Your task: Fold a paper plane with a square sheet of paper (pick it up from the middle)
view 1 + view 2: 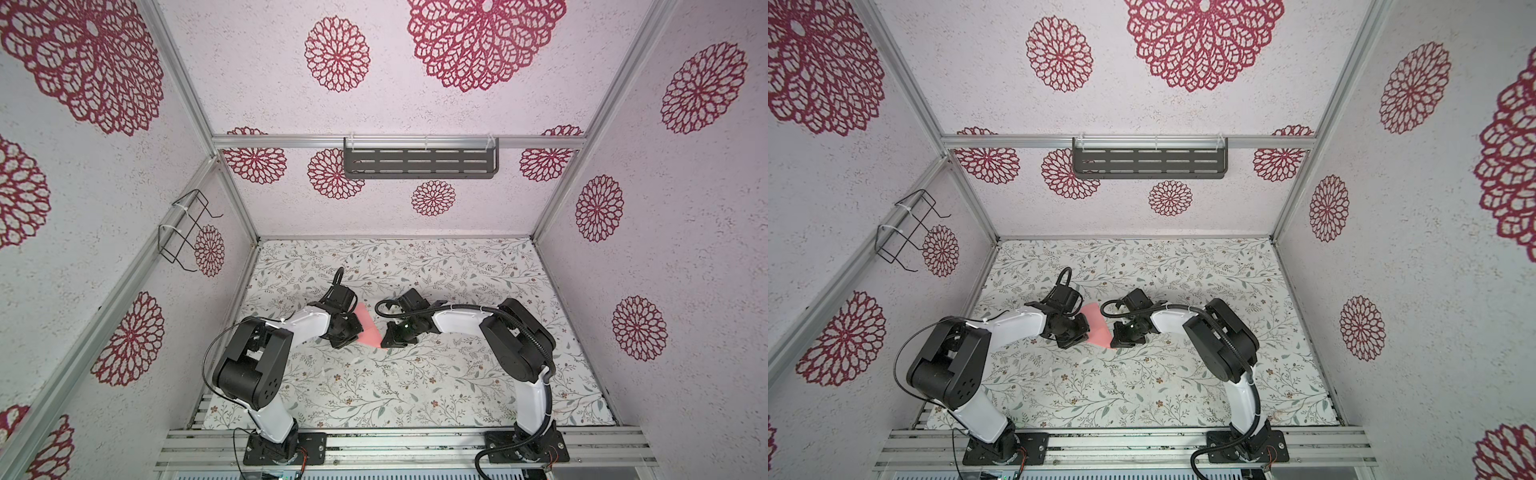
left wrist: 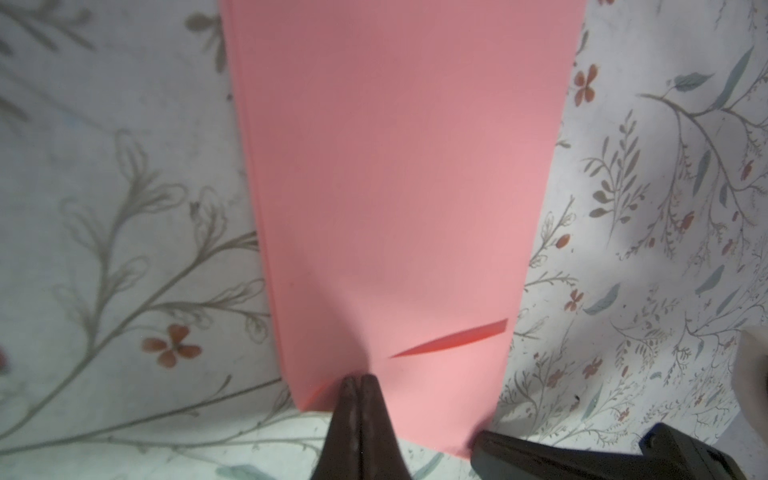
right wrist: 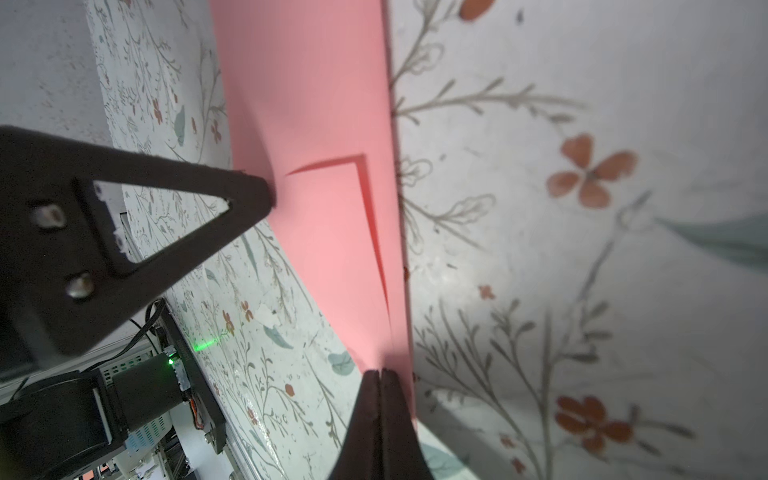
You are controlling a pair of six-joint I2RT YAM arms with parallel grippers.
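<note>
The salmon-pink sheet of paper [image 1: 368, 332] [image 1: 1098, 330] lies flat on the floral table, folded in half into a long strip with a corner folded over at the near end, not yet a paper plane. A raised flap edge shows on it [image 2: 453, 338] [image 3: 365, 208]. My left gripper [image 2: 358, 380] [image 1: 347, 336] is shut, its tips resting on the near end of the paper. My right gripper [image 3: 380, 372] [image 1: 388, 338] is shut too, its tips on the pointed corner of that end. Nothing shows between either pair of jaws. In both top views the two gripper heads hide much of the paper.
The floral table cover [image 1: 457, 374] spreads all round the paper. A black slotted shelf [image 1: 419, 162] hangs on the back wall and a wire rack [image 1: 187, 232] on the left wall. Aluminium rails [image 1: 395, 449] run along the front edge.
</note>
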